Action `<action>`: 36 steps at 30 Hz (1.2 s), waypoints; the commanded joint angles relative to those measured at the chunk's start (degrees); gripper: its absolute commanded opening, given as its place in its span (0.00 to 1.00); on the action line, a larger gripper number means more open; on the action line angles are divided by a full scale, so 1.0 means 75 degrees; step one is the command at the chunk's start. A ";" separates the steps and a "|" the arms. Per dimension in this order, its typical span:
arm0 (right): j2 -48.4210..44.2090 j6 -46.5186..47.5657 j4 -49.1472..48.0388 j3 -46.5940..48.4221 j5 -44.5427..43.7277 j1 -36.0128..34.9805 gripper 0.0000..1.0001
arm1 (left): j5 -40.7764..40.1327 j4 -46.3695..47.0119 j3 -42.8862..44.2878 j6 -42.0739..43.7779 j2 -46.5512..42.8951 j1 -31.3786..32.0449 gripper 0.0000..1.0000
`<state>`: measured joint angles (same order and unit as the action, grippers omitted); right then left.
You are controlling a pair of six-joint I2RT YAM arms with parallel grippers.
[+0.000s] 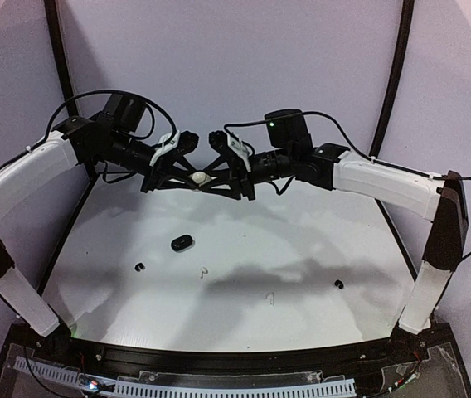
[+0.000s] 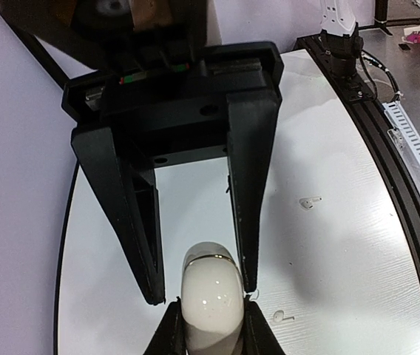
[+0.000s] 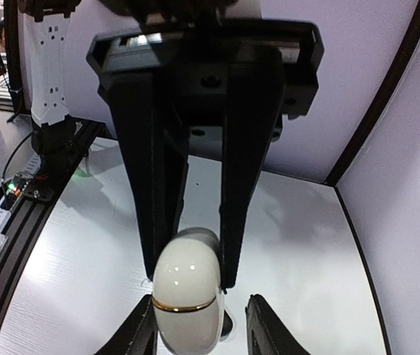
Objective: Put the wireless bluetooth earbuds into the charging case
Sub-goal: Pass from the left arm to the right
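Top cam sits high behind the arms (image 1: 28, 178), looking down on the whole table (image 1: 302, 249) from far off. The two wrist cams are super close, facing each other across the white case (image 1: 197, 177), low center in both, upper middle in the top view.

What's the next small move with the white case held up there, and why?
Probably close the right claw fully on the white case: the left claw clamps one end, while the right's fingers straddle the other end with a gap showing.
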<state>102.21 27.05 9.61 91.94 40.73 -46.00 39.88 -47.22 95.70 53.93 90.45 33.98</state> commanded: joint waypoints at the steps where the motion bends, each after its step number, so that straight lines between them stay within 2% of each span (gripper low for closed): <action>1: 0.0122 0.0264 0.0365 0.0145 -0.0348 0.0036 0.40 | -0.0014 -0.0133 0.0256 -0.0058 -0.0015 0.0040 0.01; 3: 0.0106 0.0259 0.0330 0.0120 -0.0385 0.0039 0.40 | -0.0009 -0.0136 0.0259 -0.0055 -0.0020 0.0040 0.01; 13: 0.0070 0.0052 0.0002 0.0120 -0.0087 0.0033 0.23 | 0.0054 -0.0288 0.0326 -0.0099 0.0070 0.0051 0.01; 15: 0.0076 0.0030 0.0021 0.0148 0.0005 0.0039 0.23 | 0.0029 -0.0364 0.0352 -0.0101 0.0110 0.0061 0.01; 19: 0.0021 0.0031 -0.0062 0.0128 0.0048 0.0017 0.31 | -0.0016 -0.0552 0.0481 -0.0079 0.0224 0.0084 0.01; 24: 0.0112 0.0079 0.0146 0.0264 0.0008 0.0007 0.31 | -0.0065 -0.0526 0.0515 -0.0078 0.0229 0.0109 0.01; 28: 0.0134 0.0164 0.0263 0.0270 -0.0005 0.0004 0.23 | -0.0097 -0.0518 0.0519 -0.0078 0.0223 0.0110 0.01; 30: 0.0160 0.0221 0.0344 0.0294 -0.0005 0.0004 0.15 | -0.0091 -0.0510 0.0526 -0.0086 0.0221 0.0113 0.01; 32: 0.0202 0.0226 0.0434 0.0343 -0.0064 0.0003 0.00 | -0.0096 -0.0497 0.0543 -0.0114 0.0212 0.0117 0.01; 35: 0.0184 0.0156 0.0473 0.0311 -0.0190 0.0011 0.00 | -0.0136 -0.0513 0.0638 -0.0258 0.0235 0.0111 0.01; 36: 0.0126 0.0123 0.0368 0.0184 -0.0104 0.0026 0.00 | -0.0300 -0.0457 0.0688 -0.0442 0.0236 0.0105 0.05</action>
<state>102.76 29.52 12.12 92.88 40.32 -46.02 38.83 -49.80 98.50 52.03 92.38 34.35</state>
